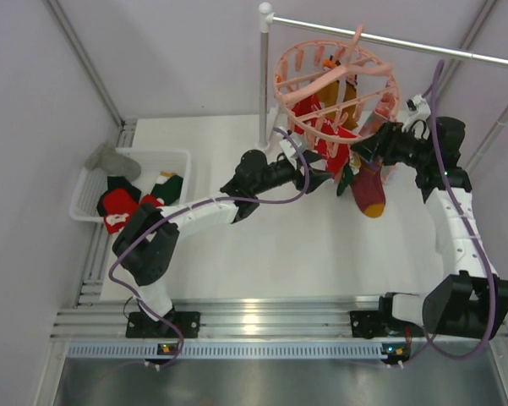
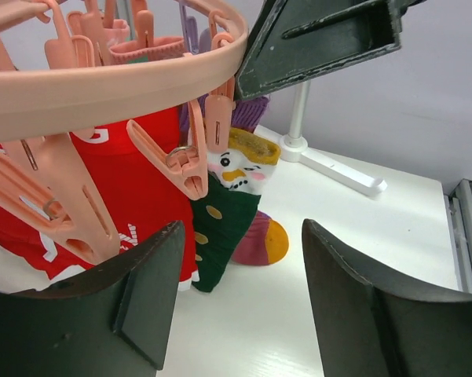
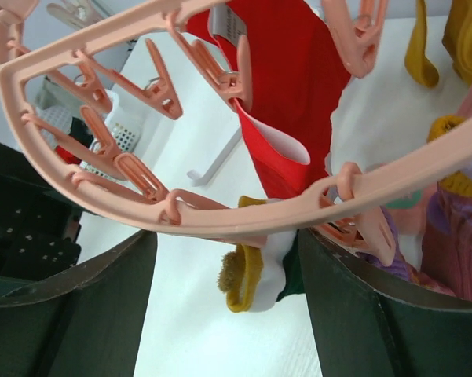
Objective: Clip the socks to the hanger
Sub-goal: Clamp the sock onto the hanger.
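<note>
The salmon-pink hanger point(image 1: 334, 85) hangs from the rail, with red point(image 1: 308, 110), mustard point(image 1: 330, 89), dark green point(image 1: 346, 179) and maroon-and-mustard point(image 1: 370, 190) socks hanging from it. My left gripper point(image 1: 321, 178) is open and empty, just below the ring's near-left side. In the left wrist view, the ring point(image 2: 102, 78), a red sock point(image 2: 133, 181) and the green snowman sock point(image 2: 220, 228) under a clip point(image 2: 184, 161) lie beyond my gripper point(image 2: 243, 302). My right gripper point(image 1: 359, 154) is open at the ring's near-right edge. The ring point(image 3: 243, 216) crosses over its fingertips point(image 3: 228, 302), above the green sock's mustard cuff point(image 3: 251, 275).
A white mesh basket point(image 1: 173, 156) at the left holds grey point(image 1: 114, 161), red point(image 1: 118, 207) and green point(image 1: 165, 186) socks. The grey rail point(image 1: 389, 41) rests on a pole point(image 1: 263, 76) standing at the table's back. The pole's white foot point(image 2: 330, 161) lies to the left of the hanging socks.
</note>
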{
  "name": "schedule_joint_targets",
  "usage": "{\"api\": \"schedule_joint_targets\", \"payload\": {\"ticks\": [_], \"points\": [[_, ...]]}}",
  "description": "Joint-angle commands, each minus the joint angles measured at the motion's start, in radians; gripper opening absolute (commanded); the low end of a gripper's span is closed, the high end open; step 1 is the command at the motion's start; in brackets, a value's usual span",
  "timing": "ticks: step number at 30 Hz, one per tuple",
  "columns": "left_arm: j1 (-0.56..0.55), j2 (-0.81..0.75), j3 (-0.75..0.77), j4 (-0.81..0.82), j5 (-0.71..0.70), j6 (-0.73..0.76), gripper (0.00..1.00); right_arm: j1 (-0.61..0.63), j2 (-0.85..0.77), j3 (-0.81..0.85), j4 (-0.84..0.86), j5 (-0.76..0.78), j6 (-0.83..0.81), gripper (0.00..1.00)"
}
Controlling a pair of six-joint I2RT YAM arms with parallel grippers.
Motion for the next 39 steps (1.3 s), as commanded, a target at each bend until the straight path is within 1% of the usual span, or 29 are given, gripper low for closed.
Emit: {"api": "schedule_joint_targets", "payload": {"ticks": [1,4,10,14,18,22,28,32,34,36,39], "points": [[0.005,-0.016,0.046,0.063,0.046,0.051,0.66,-0.038,0.017,0.057,-0.044,-0.04,-0.067,0.71],[0.002,-0.042,0.042,0.003,0.056,0.053,0.64,-0.07,0.014,0.054,-0.044,-0.041,-0.074,0.71],[-0.001,-0.129,-0.018,-0.085,0.047,0.079,0.64,-0.133,0.006,0.047,-0.04,-0.027,-0.093,0.7],[-0.001,-0.197,-0.062,-0.155,0.04,0.094,0.64,-0.162,0.02,0.057,0.017,0.001,-0.082,0.69],[0.0,-0.271,-0.101,-0.233,0.015,0.105,0.64,-0.167,0.068,0.076,0.066,0.015,-0.054,0.68],[-0.001,-0.353,-0.141,-0.269,-0.019,0.116,0.64,-0.182,0.108,0.115,0.084,0.035,-0.054,0.67],[-0.001,-0.413,-0.171,-0.318,-0.045,0.122,0.64,-0.217,0.114,0.139,0.138,0.029,-0.067,0.68],[-0.001,-0.435,-0.182,-0.355,-0.062,0.122,0.64,-0.242,0.069,0.116,0.137,-0.008,-0.073,0.7],[0.0,-0.444,-0.185,-0.359,-0.063,0.122,0.64,-0.247,0.026,0.098,0.121,-0.022,-0.1,0.76],[0.0,-0.45,-0.191,-0.367,-0.069,0.122,0.64,-0.25,-0.025,0.075,0.088,-0.025,-0.146,0.79],[0.0,-0.456,-0.198,-0.379,-0.072,0.116,0.64,-0.25,-0.089,0.046,0.057,-0.039,-0.215,0.79]]}}
